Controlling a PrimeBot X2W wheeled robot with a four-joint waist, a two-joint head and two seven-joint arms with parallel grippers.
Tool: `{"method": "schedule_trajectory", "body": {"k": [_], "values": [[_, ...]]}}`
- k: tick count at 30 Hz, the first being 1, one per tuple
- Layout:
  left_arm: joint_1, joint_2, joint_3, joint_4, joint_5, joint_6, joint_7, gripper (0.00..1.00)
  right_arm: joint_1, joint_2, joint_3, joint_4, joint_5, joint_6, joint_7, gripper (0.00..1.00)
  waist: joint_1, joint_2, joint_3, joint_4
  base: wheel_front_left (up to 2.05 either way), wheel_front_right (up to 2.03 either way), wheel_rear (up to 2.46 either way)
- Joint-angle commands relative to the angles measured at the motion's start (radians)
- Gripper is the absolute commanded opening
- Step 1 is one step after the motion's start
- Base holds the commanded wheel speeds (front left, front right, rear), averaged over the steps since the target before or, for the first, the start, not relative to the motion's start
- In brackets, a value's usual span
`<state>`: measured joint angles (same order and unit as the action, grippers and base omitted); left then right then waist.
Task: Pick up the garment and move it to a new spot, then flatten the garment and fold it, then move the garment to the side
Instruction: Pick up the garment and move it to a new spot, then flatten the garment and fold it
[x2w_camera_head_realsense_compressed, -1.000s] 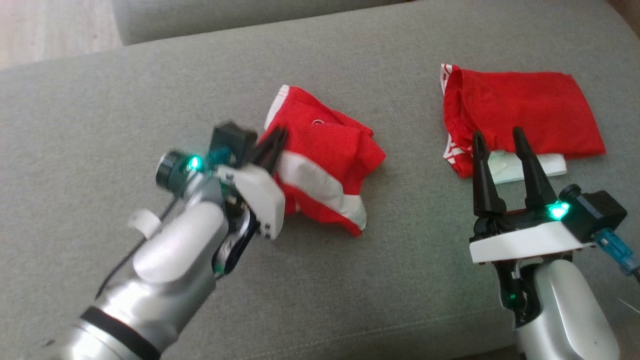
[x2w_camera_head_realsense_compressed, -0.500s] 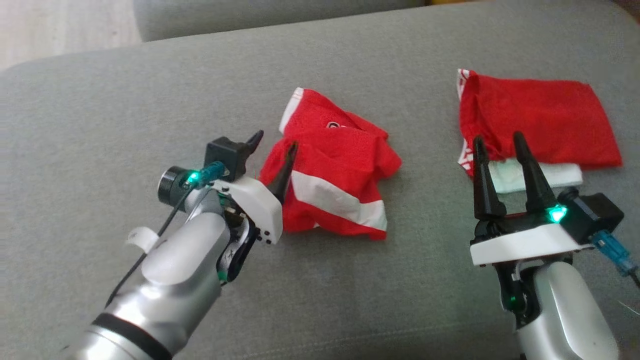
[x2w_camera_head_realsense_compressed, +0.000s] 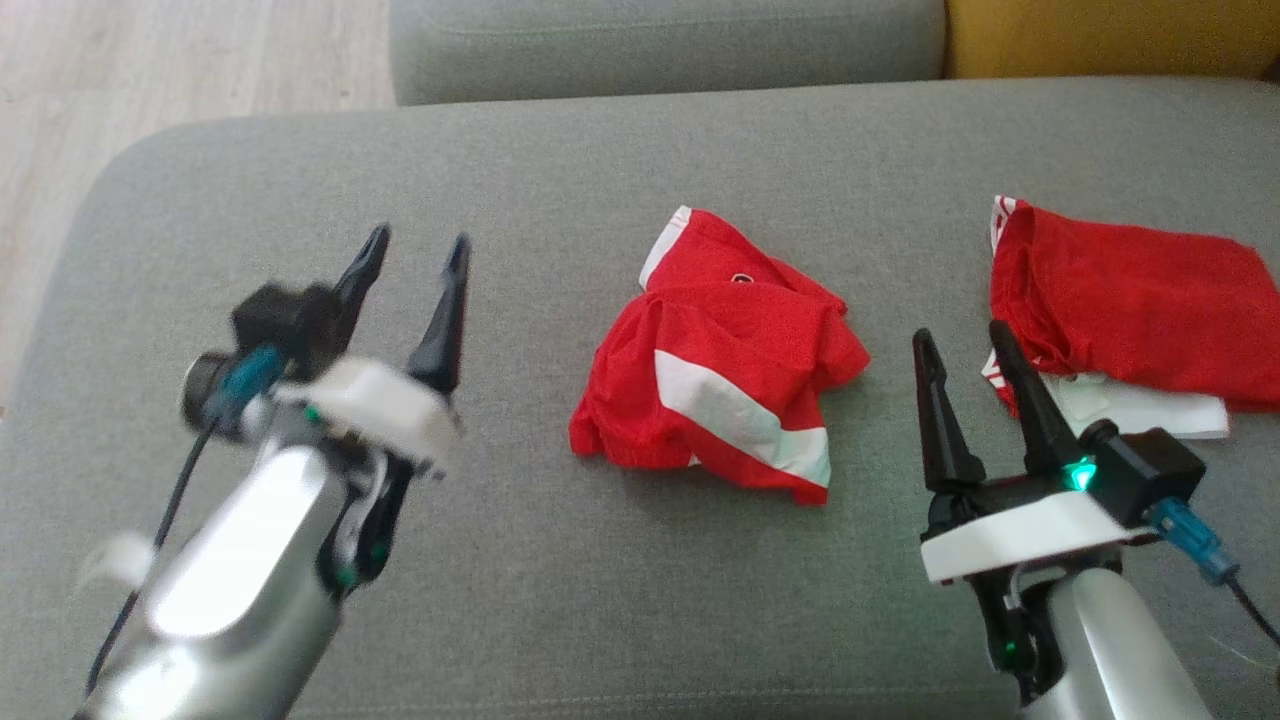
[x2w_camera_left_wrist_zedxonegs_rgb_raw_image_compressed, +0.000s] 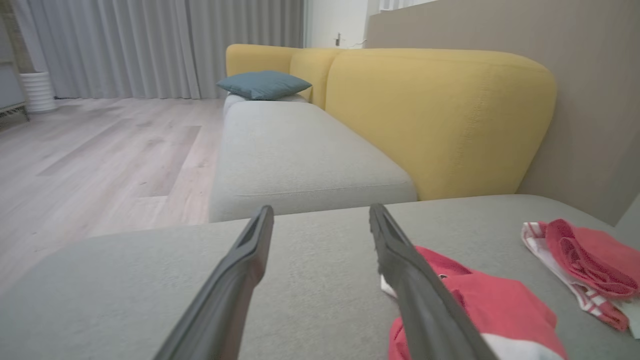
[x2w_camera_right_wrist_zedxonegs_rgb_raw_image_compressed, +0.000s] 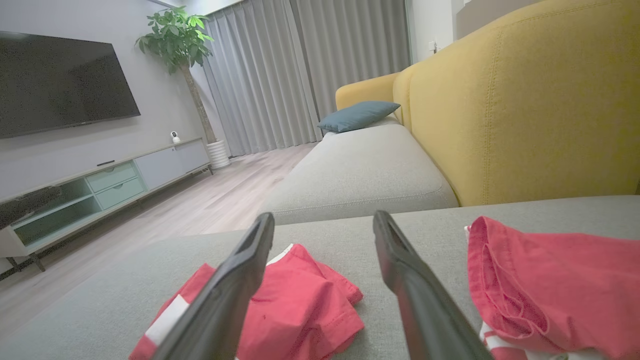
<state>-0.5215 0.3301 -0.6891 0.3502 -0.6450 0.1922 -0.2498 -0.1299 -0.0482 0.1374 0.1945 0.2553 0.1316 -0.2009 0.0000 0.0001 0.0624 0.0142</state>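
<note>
Red crumpled garment (x2w_camera_head_realsense_compressed: 715, 400) is lying on the grey cushion (x2w_camera_head_realsense_compressed: 600, 600), between my two grippers. I am seeing the left gripper (x2w_camera_head_realsense_compressed: 415, 245) and the right gripper (x2w_camera_head_realsense_compressed: 960, 335) both spread wide, holding nothing.

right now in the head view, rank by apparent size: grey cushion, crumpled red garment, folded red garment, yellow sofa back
1. grey cushion, far largest
2. crumpled red garment and folded red garment: about alike; folded one runs off frame, so unranked
3. yellow sofa back, thin strip
</note>
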Motion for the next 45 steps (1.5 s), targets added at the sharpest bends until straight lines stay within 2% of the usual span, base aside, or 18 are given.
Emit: {"method": "schedule_trajectory", "body": {"k": [1, 7, 12, 15, 23, 33, 45], "values": [[0.004, 0.048, 0.063, -0.056, 0.024, 0.012, -0.012, 1.0, -0.019, -0.002, 0.028, -0.03, 0.003, -0.001, -0.005, 1.0, 0.0, -0.0001, -0.01, 0.008, 0.0, 0.0, 0.0], [0.216, 0.069, 0.188, -0.179, 0.075, 0.037, -0.012, 1.0, 0.007, -0.002, 0.043, -0.024, 0.009, -0.001, -0.009, 1.0, 0.0, -0.0001, -0.031, 0.019, 0.0, 0.0, 0.0], [0.322, 0.032, 0.271, -0.223, 0.105, 0.028, -0.012, 1.0, 0.019, -0.002, 0.046, -0.019, 0.011, -0.001, -0.008, 1.0, 0.0, -0.0001, -0.041, 0.02, 0.0, 0.0, 0.0], [0.362, 0.002, 0.315, -0.23, 0.128, 0.005, -0.012, 1.0, 0.023, -0.002, 0.045, -0.016, 0.012, -0.001, -0.006, 1.0, 0.0, -0.0001, -0.044, 0.021, 0.0, 0.0, 0.0], [0.376, -0.06, 0.367, -0.213, 0.187, -0.063, -0.012, 1.0, 0.02, -0.002, 0.034, 0.023, 0.027, -0.001, 0.025, 1.0, 0.0, -0.0001, -0.035, 0.039, 0.0, 0.0, 0.0], [0.357, -0.118, 0.39, -0.165, 0.228, -0.134, -0.012, 1.0, -0.008, -0.002, 0.043, 0.23, 0.032, -0.001, 0.132, 1.0, 0.0, -0.0001, 0.013, 0.074, 0.0, 0.0, 0.0], [0.323, -0.168, 0.422, -0.124, 0.27, -0.187, -0.012, 1.0, -0.132, -0.002, 0.111, 0.43, 0.063, -0.001, 0.137, 1.0, 0.0, -0.0001, 0.06, 0.123, 0.0, 0.0, 0.0]]}}
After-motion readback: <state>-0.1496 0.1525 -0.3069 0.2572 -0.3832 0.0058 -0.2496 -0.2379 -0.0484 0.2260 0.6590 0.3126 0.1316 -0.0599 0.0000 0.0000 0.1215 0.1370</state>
